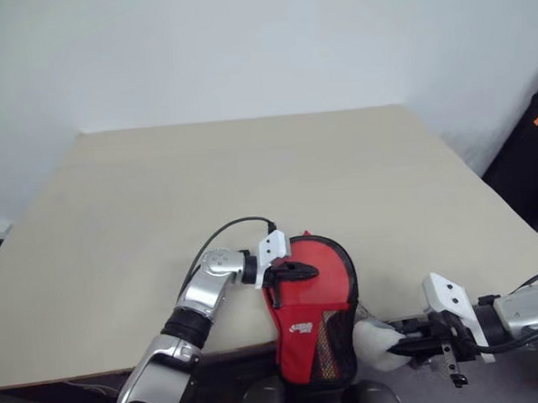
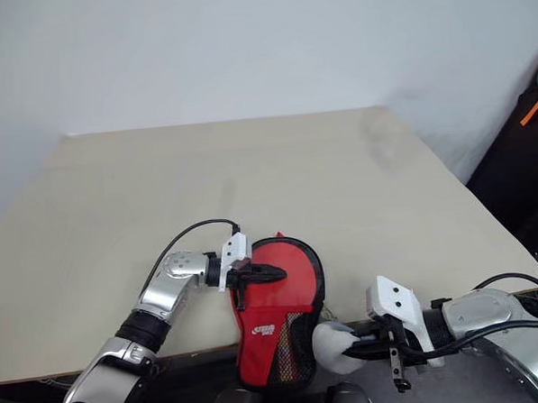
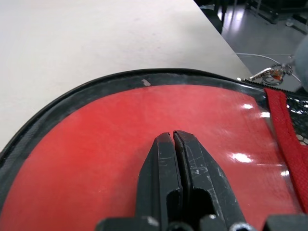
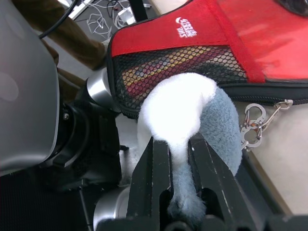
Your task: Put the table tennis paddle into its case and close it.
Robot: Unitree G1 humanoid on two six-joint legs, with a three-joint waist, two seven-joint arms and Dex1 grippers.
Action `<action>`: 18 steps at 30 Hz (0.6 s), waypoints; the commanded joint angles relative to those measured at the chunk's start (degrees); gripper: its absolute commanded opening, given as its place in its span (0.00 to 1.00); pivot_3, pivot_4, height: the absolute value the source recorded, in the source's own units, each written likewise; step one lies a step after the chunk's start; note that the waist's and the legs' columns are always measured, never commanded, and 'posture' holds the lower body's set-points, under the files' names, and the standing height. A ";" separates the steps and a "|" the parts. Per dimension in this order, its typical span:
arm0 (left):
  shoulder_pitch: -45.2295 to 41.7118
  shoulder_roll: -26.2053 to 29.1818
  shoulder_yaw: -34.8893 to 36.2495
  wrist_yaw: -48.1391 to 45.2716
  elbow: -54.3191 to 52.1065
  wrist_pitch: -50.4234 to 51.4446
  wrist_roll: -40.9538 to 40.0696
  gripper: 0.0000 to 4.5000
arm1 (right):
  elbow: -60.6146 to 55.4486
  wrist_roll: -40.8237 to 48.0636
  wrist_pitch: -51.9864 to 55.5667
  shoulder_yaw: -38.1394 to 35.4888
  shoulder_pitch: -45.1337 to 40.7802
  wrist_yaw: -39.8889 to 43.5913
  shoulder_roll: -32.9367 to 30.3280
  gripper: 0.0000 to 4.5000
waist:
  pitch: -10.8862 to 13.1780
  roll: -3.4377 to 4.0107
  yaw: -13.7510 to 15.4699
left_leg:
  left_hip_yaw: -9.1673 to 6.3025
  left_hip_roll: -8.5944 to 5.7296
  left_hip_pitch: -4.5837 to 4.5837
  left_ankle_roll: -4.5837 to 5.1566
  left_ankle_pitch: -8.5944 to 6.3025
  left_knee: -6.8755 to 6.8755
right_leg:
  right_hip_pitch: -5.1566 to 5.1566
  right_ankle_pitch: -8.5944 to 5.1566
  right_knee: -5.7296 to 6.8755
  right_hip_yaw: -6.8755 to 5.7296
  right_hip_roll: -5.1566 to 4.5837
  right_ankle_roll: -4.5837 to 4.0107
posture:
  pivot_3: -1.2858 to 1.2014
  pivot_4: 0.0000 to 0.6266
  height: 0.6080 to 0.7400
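Left eye view: I see left claw (image 1: 295, 272) shut, pinning case (image 1: 316, 321) on counter (image 1: 117, 236); right claw (image 4: 180, 159) grips fluffy zipper pull (image 4: 180, 115), likely for zipping.

soft, even light, fairly bright; the desk (image 1: 249, 166) shows only faint shadows. white glare spots sit on the case (image 3: 144, 159) toward 3 o'clock in the left wrist view. near fingers (image 4: 159, 183) look slightly soft; far floor is blurred.
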 commanded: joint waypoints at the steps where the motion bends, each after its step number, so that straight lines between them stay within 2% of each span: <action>1: 0.89 0.98 -1.75 -0.77 2.06 1.38 2.07 0.00 | 2.13 -2.26 -1.63 0.66 -2.15 -0.02 -0.65 0.00 | 0.01 -0.02 -0.02 | 0.00 0.00 0.00 0.00 0.00 0.00 | 0.00 0.00 0.00 0.00 0.00 0.00 | 0.52 0.00 0.81; 8: -0.40 0.42 -2.00 -0.65 4.05 0.54 2.32 0.00 | -2.80 -0.79 -3.68 0.25 2.15 4.13 -2.85 0.00 | 0.03 -0.04 0.27 | -0.05 0.01 0.00 -0.03 -0.02 0.00 | 0.01 -0.04 0.00 -0.04 0.00 0.04 | 0.52 0.00 0.81; 13: -0.86 0.44 -2.14 -0.83 4.53 0.24 2.07 0.00 | -5.03 -6.11 -13.57 1.28 7.19 7.83 -5.25 0.00 | 0.06 -0.07 0.42 | -0.08 -0.01 0.00 0.02 -0.06 0.03 | 0.08 -0.04 -0.05 -0.06 -0.02 0.05 | 0.52 0.00 0.81; 18: -0.98 0.76 -2.15 -1.21 4.20 0.55 1.92 0.00 | -0.95 -19.18 -32.52 5.96 7.99 7.98 -3.98 0.00 | -0.01 0.05 0.37 | -0.39 0.02 0.02 0.03 -0.06 0.03 | 0.41 -0.04 -0.42 -0.18 0.04 0.06 | 0.52 0.00 0.81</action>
